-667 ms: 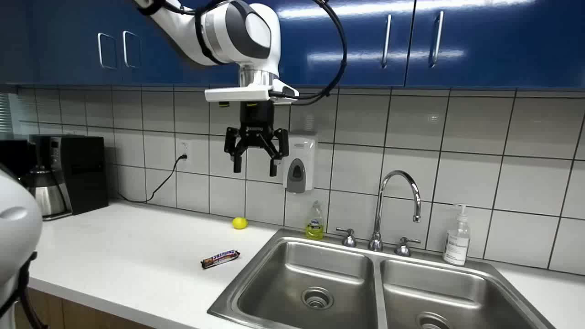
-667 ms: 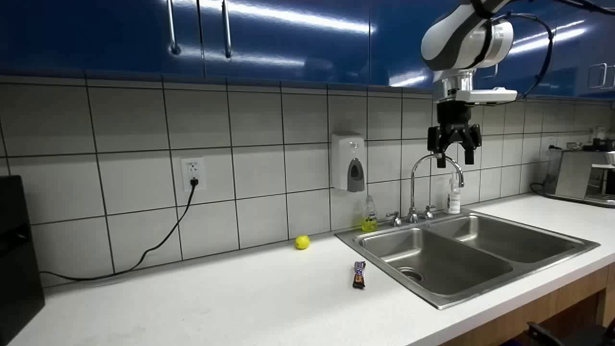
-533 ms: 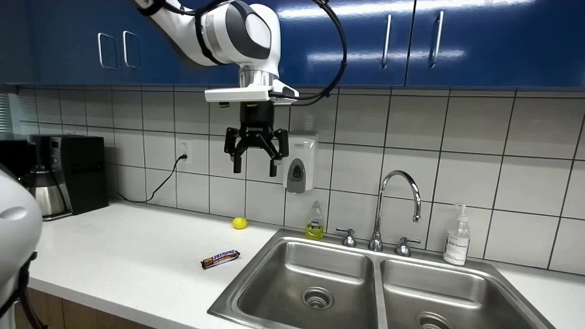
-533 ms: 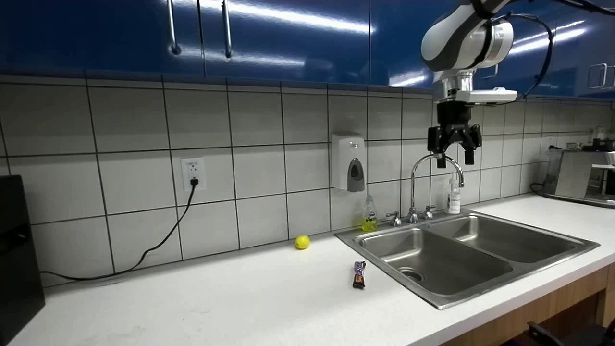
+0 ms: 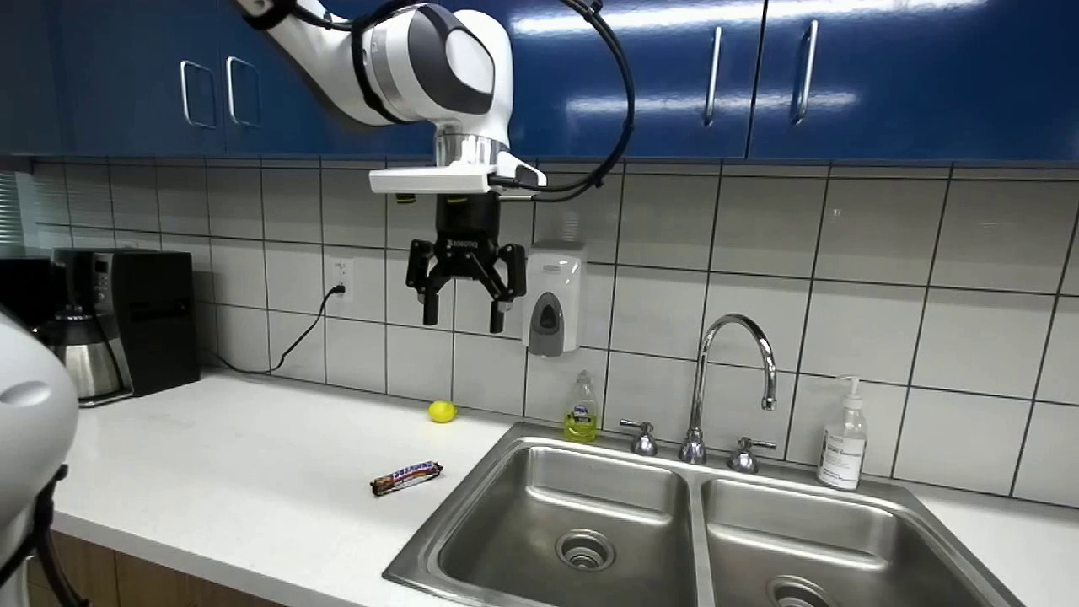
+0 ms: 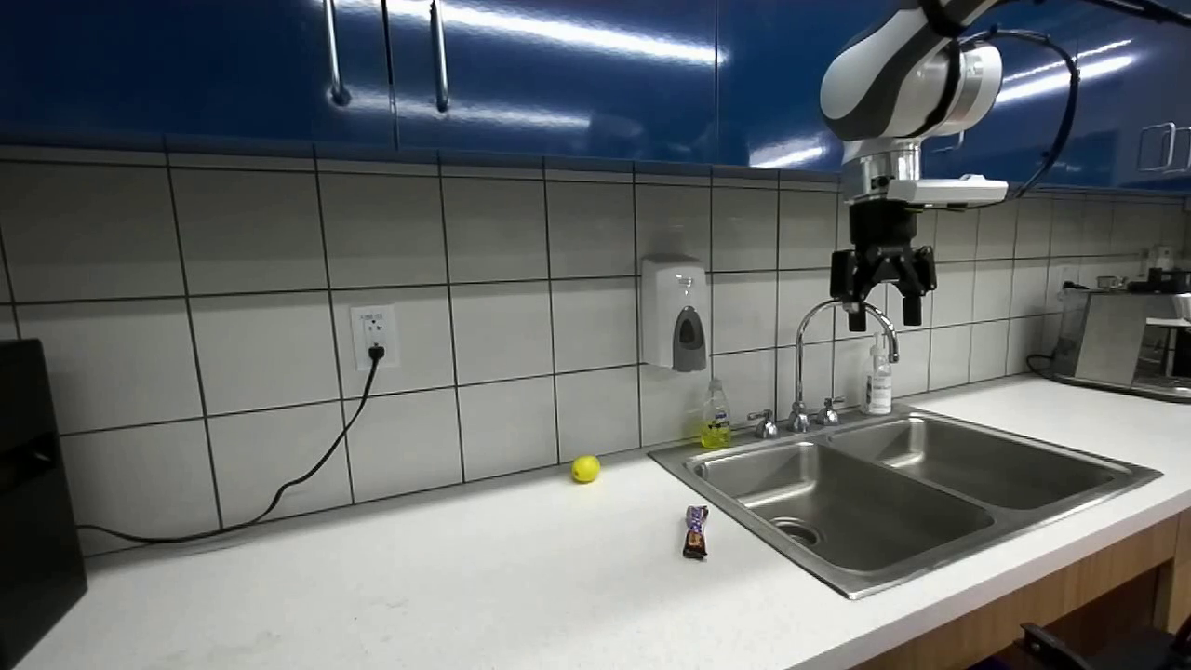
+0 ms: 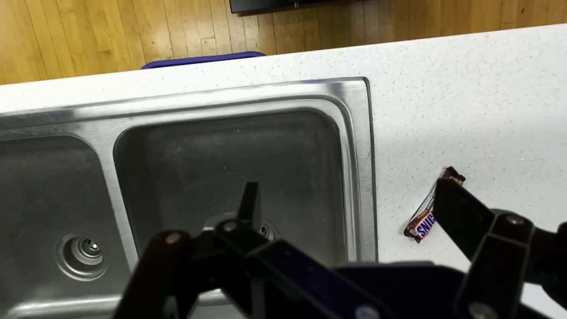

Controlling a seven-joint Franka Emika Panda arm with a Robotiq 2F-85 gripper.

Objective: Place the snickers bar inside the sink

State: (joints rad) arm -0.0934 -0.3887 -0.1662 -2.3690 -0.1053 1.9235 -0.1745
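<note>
White counter (image 7: 392, 177) separates snickers bar (image 5: 406, 478) from sink rim (image 7: 364, 177).

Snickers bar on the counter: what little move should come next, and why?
Probably shift the hand toward the snickers bar before lowering it. The hand hangs open, high above the counter; in the wrist view, one of its fingers appears over the sink and the other across part of the bar, so it seems off-centre.

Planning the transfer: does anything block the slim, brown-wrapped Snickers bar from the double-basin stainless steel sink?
Nothing visible does; only white countertop lies between the Snickers bar and the metal rim of the sink.
</note>
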